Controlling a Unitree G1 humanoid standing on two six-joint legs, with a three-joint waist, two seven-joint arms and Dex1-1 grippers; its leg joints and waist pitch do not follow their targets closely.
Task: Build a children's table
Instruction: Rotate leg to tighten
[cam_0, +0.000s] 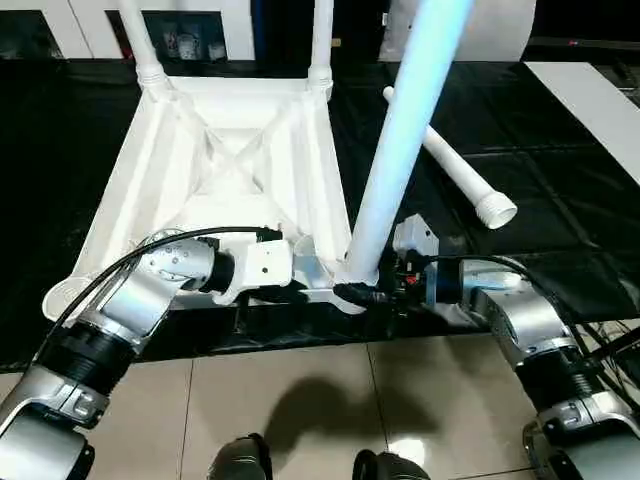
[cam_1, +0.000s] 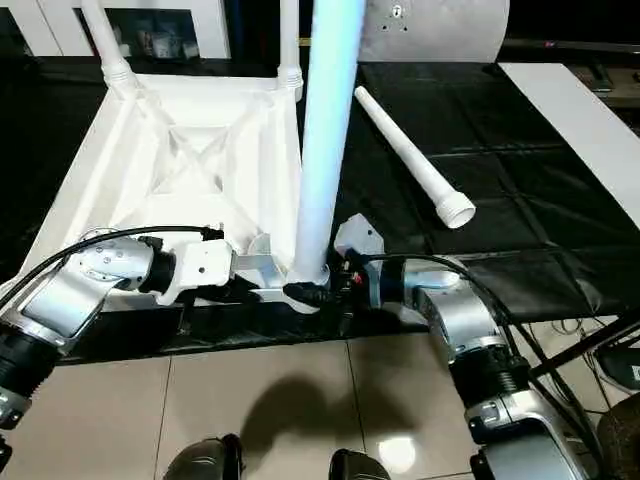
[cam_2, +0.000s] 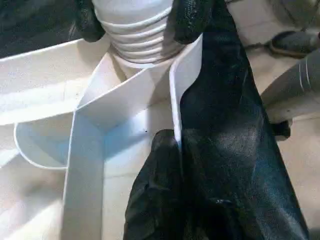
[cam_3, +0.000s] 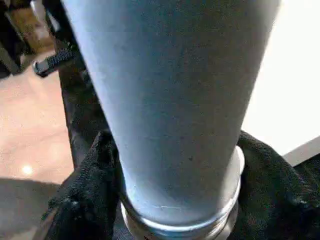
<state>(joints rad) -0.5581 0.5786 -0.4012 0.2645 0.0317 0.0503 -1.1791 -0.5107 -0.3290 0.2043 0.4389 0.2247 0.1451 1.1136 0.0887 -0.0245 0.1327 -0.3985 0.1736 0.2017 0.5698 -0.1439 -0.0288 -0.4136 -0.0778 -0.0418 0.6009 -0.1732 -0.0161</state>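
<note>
The children's table top (cam_0: 180, 170) lies upside down on the black work table, ribbed underside up. Two legs (cam_0: 140, 40) (cam_0: 320, 40) stand in its far corner sockets. A third leg (cam_0: 400, 150) stands upright in the near right socket. My right gripper (cam_0: 365, 293) is closed around its threaded collar (cam_2: 140, 35), one finger (cam_3: 85, 180) on each side. My left gripper (cam_2: 175, 142) is shut on a thin rib (cam_2: 182, 85) of the top just beside that socket. A fourth leg (cam_0: 460, 170) lies loose on the black cover to the right.
The top's near edge sits close to the work table's front edge (cam_0: 300, 335), with tiled floor and my feet (cam_0: 240, 460) below. A white board (cam_0: 590, 100) lies at the far right, and a grey panel (cam_0: 500, 30) stands at the back.
</note>
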